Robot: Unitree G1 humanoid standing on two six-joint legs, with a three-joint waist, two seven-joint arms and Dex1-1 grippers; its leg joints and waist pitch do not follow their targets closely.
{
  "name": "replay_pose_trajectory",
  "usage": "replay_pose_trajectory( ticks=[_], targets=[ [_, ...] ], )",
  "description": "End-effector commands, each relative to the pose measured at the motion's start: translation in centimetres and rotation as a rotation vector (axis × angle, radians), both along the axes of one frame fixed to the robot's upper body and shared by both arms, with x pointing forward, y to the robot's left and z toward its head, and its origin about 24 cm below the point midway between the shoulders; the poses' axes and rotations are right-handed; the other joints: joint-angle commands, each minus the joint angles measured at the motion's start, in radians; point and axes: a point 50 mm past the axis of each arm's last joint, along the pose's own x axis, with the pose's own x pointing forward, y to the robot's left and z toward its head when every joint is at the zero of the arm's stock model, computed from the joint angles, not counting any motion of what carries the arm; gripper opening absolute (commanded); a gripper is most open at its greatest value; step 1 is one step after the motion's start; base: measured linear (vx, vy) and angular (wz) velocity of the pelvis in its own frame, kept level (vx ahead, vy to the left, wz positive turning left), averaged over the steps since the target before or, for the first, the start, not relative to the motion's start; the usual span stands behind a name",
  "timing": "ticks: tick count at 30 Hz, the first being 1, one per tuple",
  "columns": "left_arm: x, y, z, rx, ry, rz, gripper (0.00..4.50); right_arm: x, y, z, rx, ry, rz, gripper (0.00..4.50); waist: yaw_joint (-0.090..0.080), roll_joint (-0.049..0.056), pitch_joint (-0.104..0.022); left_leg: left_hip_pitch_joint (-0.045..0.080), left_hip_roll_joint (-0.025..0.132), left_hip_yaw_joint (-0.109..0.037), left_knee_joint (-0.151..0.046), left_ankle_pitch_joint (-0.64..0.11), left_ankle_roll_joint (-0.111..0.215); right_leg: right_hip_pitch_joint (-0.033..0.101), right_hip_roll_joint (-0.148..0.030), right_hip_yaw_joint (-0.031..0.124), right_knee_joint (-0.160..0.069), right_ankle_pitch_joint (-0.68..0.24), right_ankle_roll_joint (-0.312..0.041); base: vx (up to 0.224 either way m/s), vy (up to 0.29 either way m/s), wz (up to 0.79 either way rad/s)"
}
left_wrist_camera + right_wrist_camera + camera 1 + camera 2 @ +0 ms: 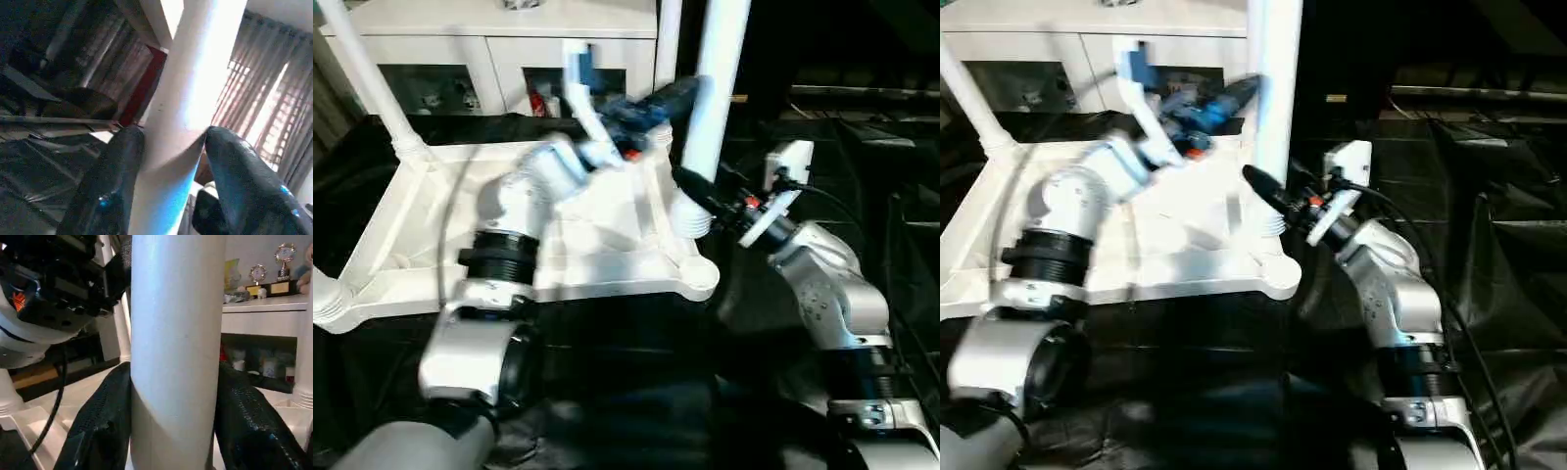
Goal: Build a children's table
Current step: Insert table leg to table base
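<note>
The upturned white tabletop (597,245) lies on the black-covered work table (636,392), a leg (367,83) rising from its far left socket. The left gripper (690,93) reaches across with fingers (115,181) apart around the near-right leg (720,78); the right gripper (176,431) clamps that leg lower down.

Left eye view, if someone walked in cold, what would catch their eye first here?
First, the white tabletop lying upside down on the black-covered work table, with white legs rising from its corner sockets. Next, the near right leg, which both arms reach for: the right gripper has a black finger on each side of it low down, and the left gripper straddles it higher up. Behind stands a white cabinet with glass doors.
</note>
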Motion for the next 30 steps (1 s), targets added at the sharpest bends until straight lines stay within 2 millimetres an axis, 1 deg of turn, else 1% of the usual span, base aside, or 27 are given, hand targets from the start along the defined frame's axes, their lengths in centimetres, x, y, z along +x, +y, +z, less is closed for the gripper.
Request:
replay_pose_trajectory(
  ticks=[1, 3, 4, 5, 6, 7, 8, 10, 11, 12, 13, 14, 15, 16, 17, 18, 20, 21, 22, 24, 25, 26, 28, 29, 30],
  targets=[
    [-0.5, -0.3, 0.0, 0.024, -0.018, -0.051, 2.77, -0.2, 0.7, 0.8, -0.019, -0.033, 0.029, 1.85, 0.004, -0.019, -0.08, 0.017, 0.052, -0.027, -0.057, -0.108, 0.101, 0.062, -0.07, 0.053, -0.07, -0.142, -0.236, 0.0, 0.0, 0.0],
    [-0.7, -0.4, -0.1, 0.024, -0.02, -0.065, 2.95, -0.3, 0.8, 0.6, -0.033, -0.03, 0.038, 1.85, 0.003, -0.017, -0.08, 0.019, 0.054, -0.028, -0.058, -0.112, 0.094, 0.061, -0.069, 0.053, -0.071, -0.15, -0.231, 0.0, 0.0, 0.0],
    [-0.9, -0.4, -0.1, 0.028, -0.027, -0.072, 3.08, -0.4, 0.9, 0.6, -0.044, -0.031, 0.047, 1.85, 0.003, -0.02, -0.08, 0.019, 0.055, -0.029, -0.058, -0.109, 0.092, 0.063, -0.069, 0.054, -0.068, -0.143, -0.231, 0.0, 0.0, 0.0],
    [-0.9, -0.4, -0.1, 0.029, -0.027, -0.073, 3.08, -0.5, 0.9, 0.6, -0.046, -0.031, 0.05, 1.85, 0.003, -0.02, -0.08, 0.019, 0.055, -0.029, -0.058, -0.109, 0.092, 0.063, -0.069, 0.054, -0.068, -0.143, -0.231, 0.0, 0.0, 0.0],
    [-0.9, -0.4, -0.1, 0.03, -0.033, -0.064, 3.17, -0.5, 1.0, 0.6, -0.05, -0.03, 0.055, 1.85, 0.003, -0.015, -0.081, 0.02, 0.055, -0.029, -0.058, -0.101, 0.093, 0.062, -0.069, 0.055, -0.066, -0.128, -0.233, 0.0, 0.0, 0.0],
    [-0.5, -0.4, -0.2, 0.041, -0.028, -0.021, 3.17, -0.6, 1.0, 0.4, -0.059, -0.028, 0.058, 1.85, 0.003, -0.004, -0.081, 0.02, 0.054, -0.03, -0.057, -0.102, 0.092, 0.06, -0.068, 0.054, -0.067, -0.123, -0.233, 0.0, 0.0, 0.0],
    [-0.3, -0.3, -0.3, 0.049, -0.023, 0.01, 3.35, -0.6, 1.0, 0.2, -0.065, -0.026, 0.06, 1.85, 0.002, -0.007, -0.082, 0.022, 0.055, -0.029, -0.057, -0.11, 0.09, 0.059, -0.066, 0.055, -0.068, -0.11, -0.233, 0.0, 0.0, 0.0],
    [0.1, -0.3, -0.4, 0.089, -0.03, 0.083, 3.38, -0.8, 1.0, 0.1, -0.081, -0.025, 0.055, 1.85, 0.003, -0.016, -0.082, 0.018, 0.055, -0.03, -0.058, -0.111, 0.089, 0.065, -0.069, 0.055, -0.066, -0.093, -0.233, 0.0, 0.0, 0.0],
    [0.2, -0.3, -0.4, 0.11, -0.039, 0.093, 3.38, -0.8, 0.9, 0.2, -0.077, -0.023, 0.054, 1.85, 0.003, -0.016, -0.082, 0.018, 0.055, -0.03, -0.058, -0.111, 0.089, 0.065, -0.069, 0.055, -0.066, -0.093, -0.233, 0.0, 0.0, 0.0],
    [0.3, -0.1, -0.2, 0.122, -0.047, 0.116, 3.1, -0.8, 0.9, 0.3, -0.069, -0.017, 0.056, 1.85, 0.005, -0.018, -0.083, 0.017, 0.054, -0.031, -0.058, -0.106, 0.09, 0.066, -0.07, 0.055, -0.067, -0.106, -0.226, 0.0, 0.0, 0.0],
    [0.3, 0.0, 0.0, 0.117, -0.047, 0.129, 3.04, -0.8, 0.9, 0.2, -0.067, -0.014, 0.058, 1.85, 0.005, -0.017, -0.083, 0.016, 0.054, -0.031, -0.057, -0.104, 0.089, 0.066, -0.07, 0.054, -0.066, -0.104, -0.227, 0.0, 0.0, 0.0],
    [0.4, 0.2, 0.3, 0.104, -0.05, 0.137, 3.06, -0.8, 0.9, 0.3, -0.067, -0.012, 0.058, 1.85, 0.007, -0.006, -0.083, 0.016, 0.053, -0.032, -0.057, -0.102, 0.087, 0.066, -0.071, 0.054, -0.064, -0.103, -0.229, 0.0, 0.0, 0.0],
    [0.3, 0.4, 0.5, 0.092, -0.05, 0.136, 2.98, -0.8, 0.9, 0.2, -0.071, -0.011, 0.059, 1.85, 0.006, -0.005, -0.083, 0.018, 0.053, -0.031, -0.056, -0.106, 0.086, 0.064, -0.069, 0.054, -0.066, -0.099, -0.231, 0.0, 0.0, 0.0],
    [0.3, 0.7, 0.8, 0.093, -0.064, 0.123, 2.82, -0.7, 1.0, 0.1, -0.084, -0.014, 0.061, 1.85, 0.006, 0.011, -0.084, 0.018, 0.053, -0.033, -0.056, -0.111, 0.081, 0.063, -0.069, 0.053, -0.064, -0.092, -0.235, 0.0, 0.0, 0.0],
    [0.3, 0.7, 0.8, 0.093, -0.064, 0.123, 2.67, -0.7, 1.0, 0.1, -0.084, -0.014, 0.061, 1.85, 0.006, 0.011, -0.084, 0.018, 0.053, -0.033, -0.056, -0.111, 0.081, 0.063, -0.069, 0.053, -0.064, -0.092, -0.235, 0.0, 0.0, 0.0],
    [0.3, 0.7, 0.8, 0.086, -0.058, 0.114, 2.6, -0.7, 1.0, 0.1, -0.09, -0.017, 0.06, 1.85, 0.001, -0.002, -0.084, 0.019, 0.052, -0.032, -0.057, -0.123, 0.079, 0.066, -0.066, 0.052, -0.065, -0.08, -0.239, 0.0, 0.0, 0.0],
    [0.3, 0.6, 0.8, 0.114, -0.075, 0.112, 2.56, -0.6, 1.0, 0.1, -0.097, -0.018, 0.062, 1.85, 0.003, 0.0, -0.084, 0.017, 0.051, -0.031, -0.056, -0.117, 0.082, 0.066, -0.067, 0.053, -0.065, -0.079, -0.244, 0.0, 0.0, 0.0],
    [0.3, 0.6, 0.9, 0.112, -0.074, 0.105, 2.43, -0.6, 0.9, 0.1, -0.101, -0.019, 0.061, 1.85, 0.002, 0.004, -0.084, 0.018, 0.051, -0.032, -0.056, -0.12, 0.081, 0.066, -0.068, 0.052, -0.066, -0.083, -0.242, 0.0, 0.0, 0.0],
    [0.3, 0.6, 0.9, 0.111, -0.073, 0.105, 2.29, -0.6, 0.9, 0.1, -0.101, -0.019, 0.061, 1.85, 0.002, 0.003, -0.084, 0.018, 0.052, -0.032, -0.056, -0.121, 0.081, 0.066, -0.066, 0.052, -0.066, -0.083, -0.242, 0.0, 0.0, 0.0],
    [0.4, 0.5, 1.0, 0.105, -0.063, 0.104, 2.1, -0.6, 0.7, 0.1, -0.104, -0.02, 0.053, 1.85, 0.0, 0.005, -0.084, 0.019, 0.053, -0.033, -0.056, -0.127, 0.079, 0.066, -0.066, 0.052, -0.065, -0.072, -0.246, 0.0, 0.0, 0.0],
    [0.4, 0.4, 1.0, 0.104, -0.065, 0.102, 2.05, -0.5, 0.6, 0.1, -0.1, -0.022, 0.048, 1.85, 0.0, 0.008, -0.085, 0.02, 0.053, -0.033, -0.056, -0.127, 0.078, 0.066, -0.066, 0.052, -0.064, -0.071, -0.246, 0.0, 0.0, 0.0],
    [0.4, 0.4, 1.1, 0.09, -0.053, 0.105, 2.03, -0.5, 0.5, 0.2, -0.097, -0.026, 0.038, 1.85, 0.001, 0.012, -0.085, 0.02, 0.053, -0.033, -0.055, -0.128, 0.076, 0.066, -0.067, 0.052, -0.063, -0.064, -0.249, 0.0, 0.0, 0.0],
    [0.3, 0.4, 1.1, 0.083, -0.048, 0.098, 2.0, -0.4, 0.5, 0.2, -0.101, -0.031, 0.03, 1.85, -0.002, 0.008, -0.086, 0.02, 0.053, -0.033, -0.056, -0.13, 0.076, 0.067, -0.065, 0.051, -0.063, -0.052, -0.253, 0.0, 0.0, 0.0],
    [0.2, 0.2, 1.1, 0.091, -0.053, 0.094, 1.99, -0.4, 0.4, 0.0, -0.121, -0.036, 0.019, 1.85, -0.001, 0.01, -0.086, 0.019, 0.052, -0.033, -0.055, -0.127, 0.079, 0.067, -0.066, 0.052, -0.063, -0.048, -0.254, 0.0, 0.0, 0.0],
    [0.1, 0.1, 1.1, 0.096, -0.058, 0.089, 1.98, -0.4, 0.3, -0.1, -0.133, -0.035, 0.011, 1.85, -0.002, 0.008, -0.086, 0.019, 0.052, -0.032, -0.054, -0.126, 0.081, 0.068, -0.066, 0.052, -0.062, -0.05, -0.254, 0.0, 0.0, 0.0]
  ],
)
